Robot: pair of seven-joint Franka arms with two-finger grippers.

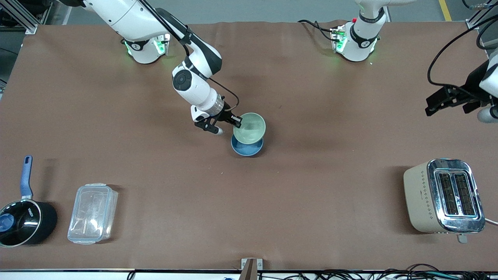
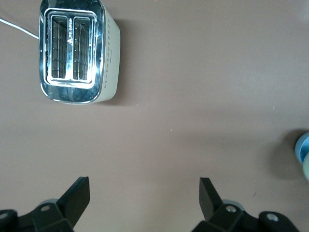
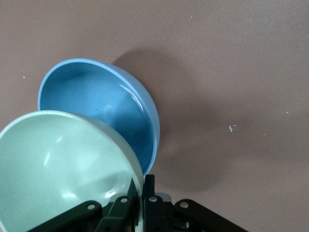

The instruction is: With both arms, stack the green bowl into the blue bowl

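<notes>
The pale green bowl (image 1: 249,127) hangs tilted just above the blue bowl (image 1: 246,147), which sits on the table near its middle. My right gripper (image 1: 235,120) is shut on the green bowl's rim, one finger inside and one outside. In the right wrist view the green bowl (image 3: 63,164) overlaps the blue bowl (image 3: 101,108) below it. My left gripper (image 1: 447,99) is open and empty, up in the air over the left arm's end of the table; its fingers (image 2: 77,195) show over bare table. A sliver of the blue bowl (image 2: 302,147) shows at that view's edge.
A cream and chrome toaster (image 1: 443,195) stands near the front camera at the left arm's end. A clear plastic lidded box (image 1: 92,213) and a black saucepan with a blue handle (image 1: 24,217) lie at the right arm's end, near the front camera.
</notes>
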